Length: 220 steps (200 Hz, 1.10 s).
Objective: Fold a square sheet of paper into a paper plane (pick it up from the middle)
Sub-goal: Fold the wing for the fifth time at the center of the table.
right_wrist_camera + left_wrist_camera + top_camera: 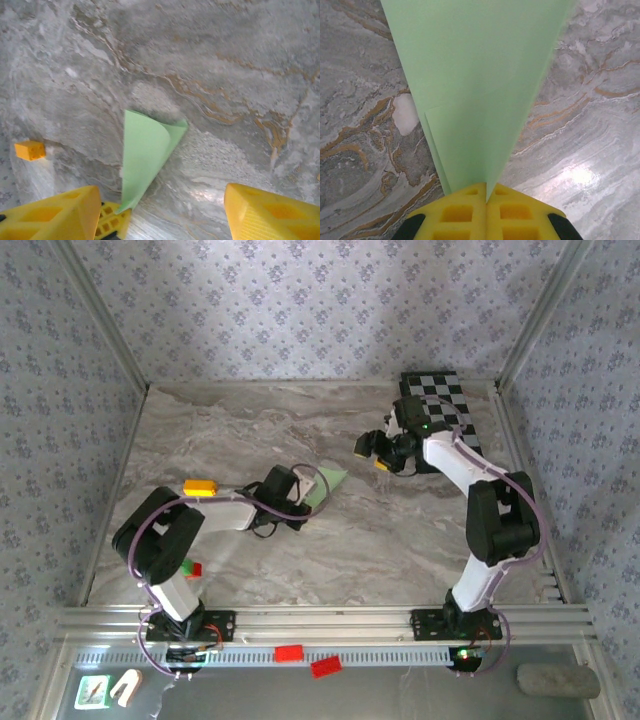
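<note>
The left gripper [486, 197] is clenched on the narrow tip of the folded green paper [475, 75], with its yellow fingers pressed together on the crease. From there the paper widens away from the gripper. It sits near the middle of the desk [250, 420], a little toward the left edge.

The right gripper [160, 217] hangs nearby toward the far right corner, beside the checkered board [445, 400]. Its fingers are wide apart and hold nothing.

I think the next step is for the right gripper to take the loose wide end. To do it well, the left clamp should stay firm, and the edges should be lined up before any pressing.

The left wrist view gives the layers near the tip, one edge lying under another. The right wrist view gives the curled far corner and a small orange block [30, 150] on the desk. I cannot tell if the wide end touches the desk.
</note>
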Each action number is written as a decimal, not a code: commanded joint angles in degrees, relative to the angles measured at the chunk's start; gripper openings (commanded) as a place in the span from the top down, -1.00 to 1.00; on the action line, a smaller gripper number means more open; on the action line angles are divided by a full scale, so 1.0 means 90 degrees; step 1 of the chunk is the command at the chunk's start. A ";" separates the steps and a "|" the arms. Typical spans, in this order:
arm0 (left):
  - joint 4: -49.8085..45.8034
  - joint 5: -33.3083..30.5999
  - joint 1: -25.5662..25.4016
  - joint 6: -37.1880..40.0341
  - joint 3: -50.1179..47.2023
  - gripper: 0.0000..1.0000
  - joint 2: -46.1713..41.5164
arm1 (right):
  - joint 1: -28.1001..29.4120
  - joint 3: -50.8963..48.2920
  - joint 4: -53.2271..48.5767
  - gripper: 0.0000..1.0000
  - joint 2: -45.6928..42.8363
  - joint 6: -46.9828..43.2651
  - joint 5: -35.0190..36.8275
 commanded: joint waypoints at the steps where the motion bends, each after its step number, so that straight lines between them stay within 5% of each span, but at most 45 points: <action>1: -0.0080 0.0816 0.0213 -0.0322 -0.0092 0.96 0.0256 | -0.0002 -0.0395 0.0545 -0.35 -0.0290 0.0298 0.0070; 113: -0.0373 0.1946 0.0812 -0.0910 0.0125 0.95 0.0632 | 0.0720 -0.1109 0.1565 -0.21 0.0146 -0.0136 -0.0701; 153: -0.0373 0.2039 0.0882 -0.1112 0.0146 0.95 0.0759 | 0.1104 -0.1120 0.2112 0.03 0.0453 -0.0159 -0.1210; 186: -0.0486 0.2021 0.0948 -0.1350 0.0213 0.95 0.0858 | 0.1326 -0.1050 0.2480 0.48 0.0797 -0.0035 -0.1524; 220: -0.0519 0.2063 0.0981 -0.1547 0.0248 0.92 0.0913 | 0.1457 -0.0955 0.2719 0.56 0.1117 -0.0016 -0.1575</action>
